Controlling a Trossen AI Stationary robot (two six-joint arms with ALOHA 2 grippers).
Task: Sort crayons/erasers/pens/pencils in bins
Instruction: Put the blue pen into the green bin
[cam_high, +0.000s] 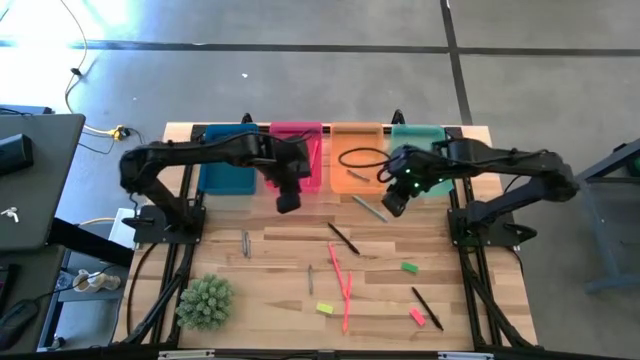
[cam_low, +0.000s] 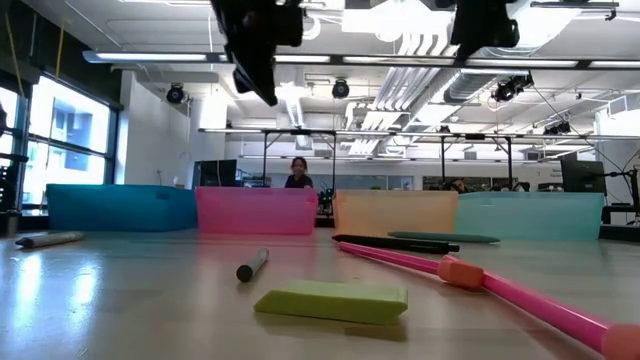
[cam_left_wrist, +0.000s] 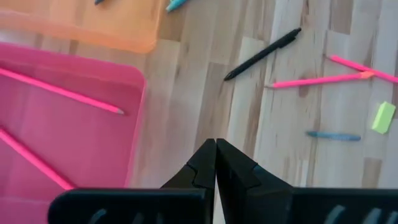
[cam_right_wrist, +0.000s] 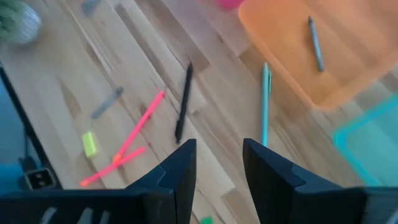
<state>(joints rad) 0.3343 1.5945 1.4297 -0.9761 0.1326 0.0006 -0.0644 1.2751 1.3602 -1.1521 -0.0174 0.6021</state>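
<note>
Four bins stand in a row at the far edge: blue (cam_high: 226, 172), pink (cam_high: 298, 150), orange (cam_high: 357, 165) and teal (cam_high: 424, 140). Two pink pencils (cam_left_wrist: 59, 90) lie in the pink bin (cam_left_wrist: 74, 143), and a grey crayon (cam_right_wrist: 316, 43) lies in the orange bin (cam_right_wrist: 348, 68). My left gripper (cam_high: 289, 202) hangs shut and empty above the table, just in front of the pink bin; its fingers (cam_left_wrist: 216, 152) are closed. My right gripper (cam_high: 393, 204) hangs open and empty (cam_right_wrist: 217, 155) in front of the orange bin, above a teal pen (cam_right_wrist: 265, 102) on the table.
On the table lie black pens (cam_high: 343, 238) (cam_high: 427, 307), crossed pink pencils (cam_high: 342, 285), grey crayons (cam_high: 246, 244) (cam_high: 310, 280), and green (cam_high: 409, 267), yellow (cam_high: 324, 308) and red (cam_high: 417, 316) erasers. A spiky green plant (cam_high: 205, 300) stands at the near left.
</note>
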